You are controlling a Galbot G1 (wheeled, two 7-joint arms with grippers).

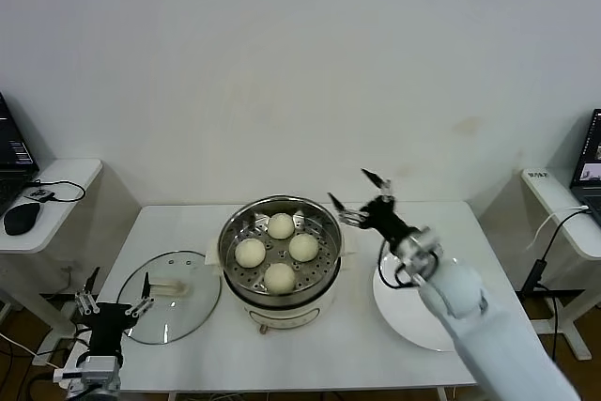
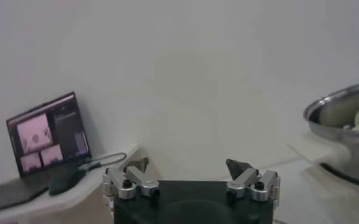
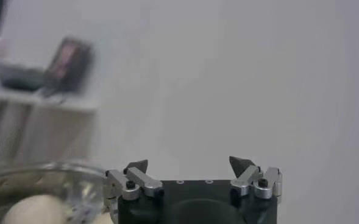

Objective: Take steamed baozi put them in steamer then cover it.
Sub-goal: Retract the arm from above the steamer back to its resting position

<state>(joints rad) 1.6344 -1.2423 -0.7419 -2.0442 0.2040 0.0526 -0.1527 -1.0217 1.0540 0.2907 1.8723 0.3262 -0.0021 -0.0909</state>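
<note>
Four buns loaded, lid pending.
Four cream-white steamed baozi (image 1: pixel 280 251) are sitting inside the shiny steel steamer (image 1: pixel 324 269); right hand (image 1: pixel 361 196) is hovering open beside it, left hand (image 1: pixel 116 291) waiting open by the glass lid (image 1: pixel 188 312) for covering.

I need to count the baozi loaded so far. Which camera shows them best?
The head view: all four baozi sit in plain sight on the steamer tray. The left wrist view catches only a sliver of one behind the rim; the right wrist view shows parts of two at its edge.
</note>
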